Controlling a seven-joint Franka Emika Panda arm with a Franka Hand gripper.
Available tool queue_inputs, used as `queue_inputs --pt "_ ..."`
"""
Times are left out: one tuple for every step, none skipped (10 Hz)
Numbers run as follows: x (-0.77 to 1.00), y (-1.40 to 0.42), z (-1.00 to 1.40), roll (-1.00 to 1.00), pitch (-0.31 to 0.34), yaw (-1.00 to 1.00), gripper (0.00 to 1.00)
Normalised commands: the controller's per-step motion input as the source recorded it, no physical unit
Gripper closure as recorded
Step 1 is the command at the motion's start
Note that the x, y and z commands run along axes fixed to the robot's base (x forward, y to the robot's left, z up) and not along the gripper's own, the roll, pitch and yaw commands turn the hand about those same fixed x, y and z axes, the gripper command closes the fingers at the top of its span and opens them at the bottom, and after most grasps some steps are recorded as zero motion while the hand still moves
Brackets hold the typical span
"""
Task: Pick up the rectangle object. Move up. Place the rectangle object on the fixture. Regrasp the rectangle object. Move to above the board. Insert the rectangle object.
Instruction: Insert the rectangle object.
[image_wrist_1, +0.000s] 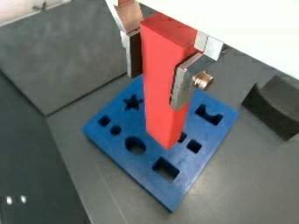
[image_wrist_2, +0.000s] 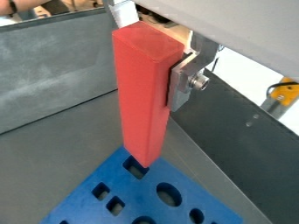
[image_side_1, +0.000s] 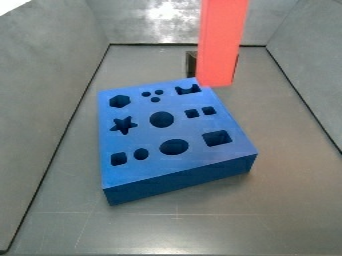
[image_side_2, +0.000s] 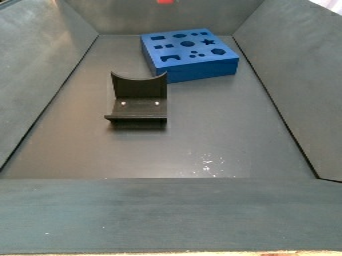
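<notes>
My gripper (image_wrist_1: 158, 74) is shut on the red-orange rectangle object (image_wrist_1: 162, 83) and holds it upright over the blue board (image_wrist_1: 176, 188). The silver fingers (image_wrist_1: 184, 86) clamp its upper half. In a wrist view the bar (image_wrist_2: 142, 96) ends just above a cut-out near the board's edge (image_wrist_2: 87, 206). In a side view the bar (image_side_1: 221, 40) hangs over the far side of the board (image_side_1: 174, 178), with the gripper out of frame above. The dark fixture (image_side_2: 134, 100) stands empty in front of the board (image_side_2: 201, 68); it also shows in a wrist view (image_wrist_1: 281, 101).
Grey walls enclose the dark floor on all sides (image_side_1: 80, 90). The board has several cut-outs, among them a star (image_side_1: 123, 125) and a circle (image_side_1: 160, 120). Bare floor (image_side_2: 201, 160) lies between the fixture and the near wall.
</notes>
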Motion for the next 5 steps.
queue_inputs --pt "0.11 -0.05 -0.44 0.0 -0.12 0.4 1.0" --pt "0.09 -0.01 -0.48 0.22 -0.023 0.37 1.0" --pt "0.09 0.0 -0.44 0.2 -0.04 0.37 1.0" --pt "0.11 -0.01 -0.43 0.14 -0.051 0.36 1.0" --pt "0.14 -0.09 -0.29 0.0 -0.043 0.26 1.0"
